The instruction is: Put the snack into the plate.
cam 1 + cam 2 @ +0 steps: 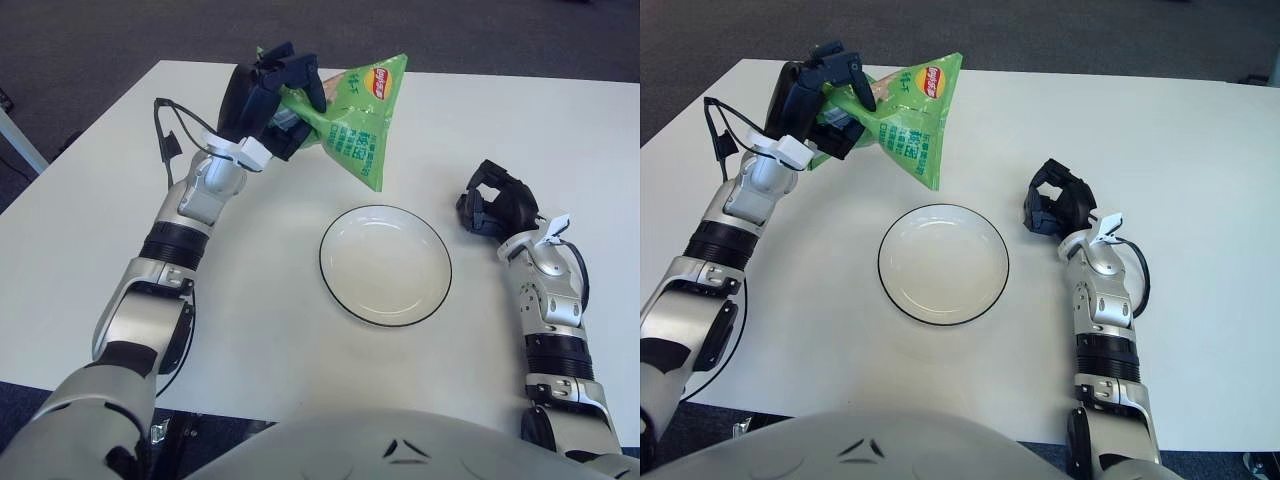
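Green chip bag hung clamped in the left hand, mid-carry; next it needed moving right over the plate, then release.

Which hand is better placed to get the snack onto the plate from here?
Left. The left hand already grips the green snack bag in the air, up-left of the empty plate. The right hand shows right of the plate, holding nothing.

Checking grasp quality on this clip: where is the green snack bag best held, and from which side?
By its middle, from the robot's left, as the left hand grips it now: the green snack bag hangs tilted, its free lower corner pointing toward the plate, ready for release.
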Robot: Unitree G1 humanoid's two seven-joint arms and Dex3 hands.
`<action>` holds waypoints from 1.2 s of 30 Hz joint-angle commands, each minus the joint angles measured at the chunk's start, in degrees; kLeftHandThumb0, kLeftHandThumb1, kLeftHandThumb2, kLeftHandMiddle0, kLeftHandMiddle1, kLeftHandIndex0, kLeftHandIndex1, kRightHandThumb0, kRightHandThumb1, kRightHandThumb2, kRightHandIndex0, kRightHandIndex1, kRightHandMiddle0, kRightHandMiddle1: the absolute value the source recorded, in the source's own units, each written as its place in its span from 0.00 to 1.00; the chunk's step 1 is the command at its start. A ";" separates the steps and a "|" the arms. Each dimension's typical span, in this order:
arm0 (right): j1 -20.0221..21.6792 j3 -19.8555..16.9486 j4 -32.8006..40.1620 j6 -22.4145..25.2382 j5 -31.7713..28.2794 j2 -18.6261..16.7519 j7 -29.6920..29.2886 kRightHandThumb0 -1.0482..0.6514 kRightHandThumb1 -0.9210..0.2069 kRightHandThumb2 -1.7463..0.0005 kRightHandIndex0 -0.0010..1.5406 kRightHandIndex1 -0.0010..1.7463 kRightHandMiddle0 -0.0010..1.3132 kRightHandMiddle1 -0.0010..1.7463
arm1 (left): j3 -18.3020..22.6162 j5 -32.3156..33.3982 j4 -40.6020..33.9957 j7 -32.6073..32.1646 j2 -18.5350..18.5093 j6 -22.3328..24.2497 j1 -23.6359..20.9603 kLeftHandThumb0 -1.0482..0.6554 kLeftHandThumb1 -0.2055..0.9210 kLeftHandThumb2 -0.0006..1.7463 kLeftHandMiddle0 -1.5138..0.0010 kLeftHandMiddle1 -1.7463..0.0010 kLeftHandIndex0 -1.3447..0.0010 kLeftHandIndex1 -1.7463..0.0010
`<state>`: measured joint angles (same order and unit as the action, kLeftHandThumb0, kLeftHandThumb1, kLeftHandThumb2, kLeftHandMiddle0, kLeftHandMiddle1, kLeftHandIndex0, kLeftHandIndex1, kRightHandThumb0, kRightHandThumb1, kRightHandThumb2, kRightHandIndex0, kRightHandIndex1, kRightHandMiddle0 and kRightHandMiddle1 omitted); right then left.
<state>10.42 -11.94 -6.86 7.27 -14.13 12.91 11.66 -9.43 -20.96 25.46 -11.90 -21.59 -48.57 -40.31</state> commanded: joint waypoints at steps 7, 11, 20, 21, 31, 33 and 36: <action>-2.43 0.28 -2.69 2.32 0.07 -0.75 0.21 0.33 0.53 0.25 0.84 1.00 0.47 1.00 | 0.22 6.38 0.56 7.10 2.14 -3.69 -0.91 1.00 0.16 1.00 0.40 0.00 0.16 0.00; -2.50 0.30 -2.51 2.35 0.02 -0.83 0.22 0.34 0.53 0.25 0.84 1.00 0.46 1.00 | -1.32 10.15 -1.25 15.67 1.01 0.81 -2.00 1.00 0.16 1.00 0.40 0.00 0.16 0.00; -2.70 0.44 -1.48 3.08 0.04 -1.23 -0.39 0.34 0.52 0.26 0.84 1.00 0.46 1.00 | 2.36 -10.41 -15.86 5.02 1.83 7.38 7.25 0.62 0.14 0.97 0.40 0.06 0.49 0.00; -2.73 0.46 -1.39 3.12 0.03 -1.25 -0.42 0.34 0.52 0.26 0.84 1.00 0.46 1.00 | 2.29 -10.65 -16.10 4.84 1.85 7.53 7.38 0.62 0.14 0.97 0.40 0.06 0.50 0.00; -2.91 0.69 -0.64 3.67 -0.05 -1.38 -0.58 0.34 0.52 0.26 0.83 1.00 0.46 1.00 | -3.04 -14.99 -8.27 2.12 3.22 1.65 -2.27 0.61 0.14 0.99 0.42 0.01 0.50 0.01; -2.93 0.75 -0.60 3.74 -0.06 -1.41 -0.60 0.34 0.52 0.26 0.83 1.00 0.46 1.00 | -4.34 -9.18 -5.92 4.27 4.25 -2.17 -1.68 0.61 0.12 1.00 0.41 0.00 0.47 0.03; -2.95 0.70 -0.47 3.90 -0.25 -1.61 -0.71 0.34 0.52 0.26 0.83 1.00 0.46 1.00 | -6.47 -3.22 -5.54 7.59 5.37 -4.49 -0.29 0.61 0.10 1.00 0.41 0.00 0.44 0.05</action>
<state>10.23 -11.79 -5.41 8.56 -14.19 12.86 11.31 -13.43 -28.74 18.59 -7.26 -17.58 -50.06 -42.00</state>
